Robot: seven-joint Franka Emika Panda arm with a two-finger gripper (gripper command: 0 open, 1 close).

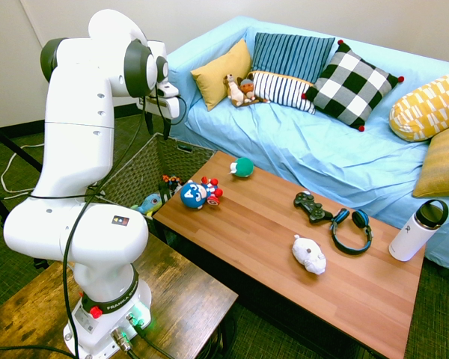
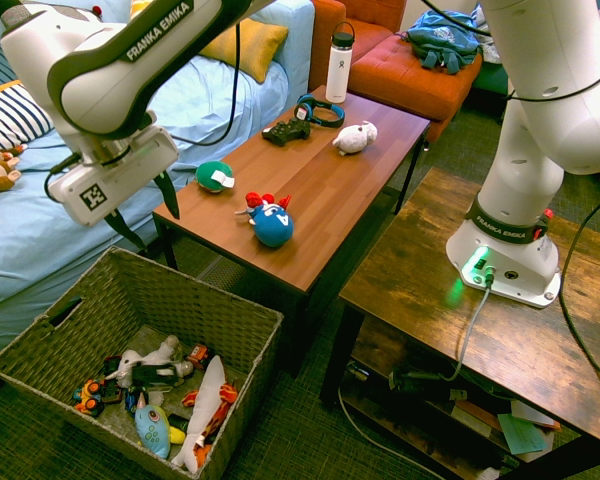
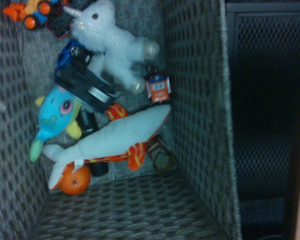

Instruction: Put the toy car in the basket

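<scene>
- My gripper point(image 2: 140, 212) hangs above the far side of the basket point(image 2: 235, 310), near the end of the coffee table; its two dark fingers point(image 2: 167, 195) stand apart with nothing between them.
- Looking straight down through the wrist camera, I see the toy car point(image 3: 82, 80) lying on the basket floor: dark blue cab, dark boxy body with a pale patch, beside a white plush unicorn point(image 3: 115, 42) and partly over its leg.
- In the second exterior view I make out the same dark vehicle point(image 2: 152, 376) among the pile, though it is small there and I cannot read its details.
- Around it lie a long white and orange shark-like plush point(image 3: 112, 137), a pale blue fish-like plush point(image 3: 52, 117), a small orange and white toy figure point(image 3: 158, 87) and an orange-wheeled toy point(image 3: 32, 12) in the corner.
- I judge the main job done: the car sits inside the basket and my claw is off it.
- What is left, as I see it, is only to lift the arm clear and park it.
- On the coffee table point(image 1: 269, 247) I count a round blue-red-white figure point(image 1: 198, 193), a green ball-shaped toy point(image 1: 242, 167), a black game controller point(image 1: 312, 207), blue headphones point(image 1: 352, 228) and a white plush point(image 1: 309, 254); none of them is my target.
</scene>
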